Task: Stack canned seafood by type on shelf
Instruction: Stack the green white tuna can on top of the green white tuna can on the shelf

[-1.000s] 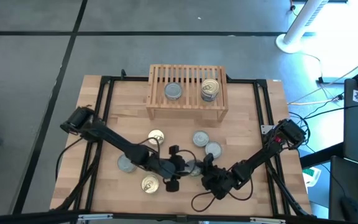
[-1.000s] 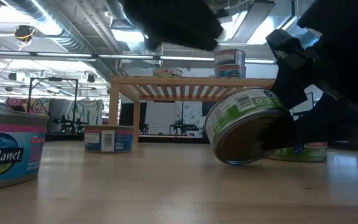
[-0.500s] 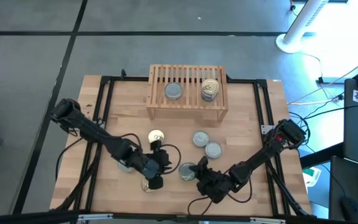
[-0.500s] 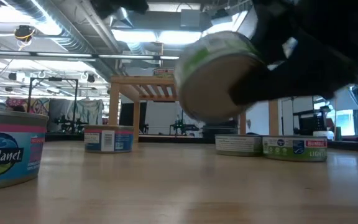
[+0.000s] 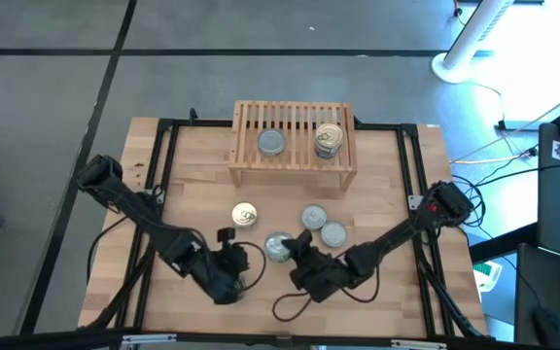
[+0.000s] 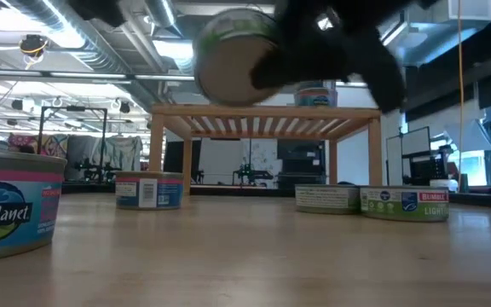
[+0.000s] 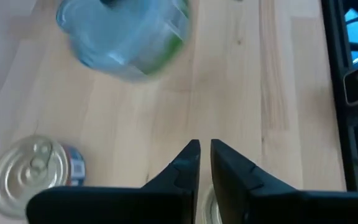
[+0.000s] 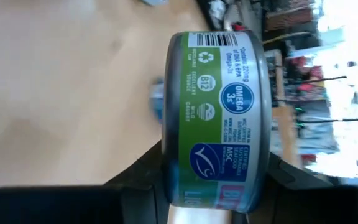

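The light-wood shelf stands at the far middle of the table. A silver-topped tin and a gold-topped stack rest on its slats. My right gripper is shut on a green-labelled tin, lifted above the table; it also shows in the low view. My left gripper is shut and empty, left of that tin. A gold tin and two silver tins sit flat on the table. The left arm hides the near-left tins. My right gripper pinches the green-labelled tin by its two flat faces, one finger on each, so the label band shows between them. The fingers come slanting from the table's near right. The tin is lifted clear and tilted, one flat face toward the near edge.
In the low view, tins stand on the table at the near left, farther back and at the right. A black frame runs around the table top. A gold tin lies beside my left fingers.
My right gripper has raised the green-labelled tin from a tilted stand on the table to well clear of it, going up and toward the table's left and far side. My left gripper has drawn back from the tin toward the table's left edge.
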### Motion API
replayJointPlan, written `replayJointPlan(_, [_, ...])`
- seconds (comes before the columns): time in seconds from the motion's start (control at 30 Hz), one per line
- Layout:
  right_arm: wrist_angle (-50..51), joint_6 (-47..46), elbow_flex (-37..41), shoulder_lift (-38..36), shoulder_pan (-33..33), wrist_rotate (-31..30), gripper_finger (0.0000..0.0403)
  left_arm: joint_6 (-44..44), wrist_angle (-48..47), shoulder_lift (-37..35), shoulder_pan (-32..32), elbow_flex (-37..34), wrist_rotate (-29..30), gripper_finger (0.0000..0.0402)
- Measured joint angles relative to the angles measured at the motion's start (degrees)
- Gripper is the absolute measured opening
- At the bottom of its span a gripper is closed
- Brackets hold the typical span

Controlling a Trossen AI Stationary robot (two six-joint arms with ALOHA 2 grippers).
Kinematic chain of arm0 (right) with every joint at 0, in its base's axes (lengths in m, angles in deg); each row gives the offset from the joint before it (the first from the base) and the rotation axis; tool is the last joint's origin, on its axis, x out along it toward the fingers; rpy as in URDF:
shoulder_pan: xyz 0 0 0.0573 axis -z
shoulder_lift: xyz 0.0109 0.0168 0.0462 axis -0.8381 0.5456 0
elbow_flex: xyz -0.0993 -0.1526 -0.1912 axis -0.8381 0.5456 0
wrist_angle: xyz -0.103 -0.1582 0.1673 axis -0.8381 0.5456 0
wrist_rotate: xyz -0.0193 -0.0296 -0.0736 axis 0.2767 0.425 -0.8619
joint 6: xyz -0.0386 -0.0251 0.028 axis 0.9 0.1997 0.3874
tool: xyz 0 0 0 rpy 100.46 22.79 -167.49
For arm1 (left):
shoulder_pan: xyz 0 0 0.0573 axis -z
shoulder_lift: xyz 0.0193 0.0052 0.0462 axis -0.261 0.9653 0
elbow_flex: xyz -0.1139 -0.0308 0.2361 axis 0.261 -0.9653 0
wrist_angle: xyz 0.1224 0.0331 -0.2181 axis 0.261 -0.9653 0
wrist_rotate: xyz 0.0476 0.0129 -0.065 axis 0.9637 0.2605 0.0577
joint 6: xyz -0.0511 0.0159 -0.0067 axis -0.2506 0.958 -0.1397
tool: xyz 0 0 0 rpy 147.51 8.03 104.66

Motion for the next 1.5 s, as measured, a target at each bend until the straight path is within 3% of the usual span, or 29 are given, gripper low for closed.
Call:
replayJointPlan(0.3, [0.01, 11.77, -4.46, -0.09, 5.99, -6.4, 0.0138, -5.74, -2.91, 0.02, 4.89, -0.02, 2.85, 0.0016])
replayJointPlan(0.67, [-0.36, 21.26, -11.4, -0.09, 14.34, -6.98, 0.0138, -6.76, -2.78, 0.02, 8.08, -0.02, 3.86, 0.0003])
replayJointPlan(0.9, [-0.57, 26.04, -13.7, -0.09, 21.38, -10.49, 0.0138, -7.05, -2.76, 0.02, 8.96, -0.02, 3.86, 0.0003])
replayJointPlan(1.5, [-0.06, 26.14, -13.99, -0.09, 33.08, -2.32, 0.0138, -6.64, -2.84, 0.02, 9.04, -0.02, 4.05, 0.0003])
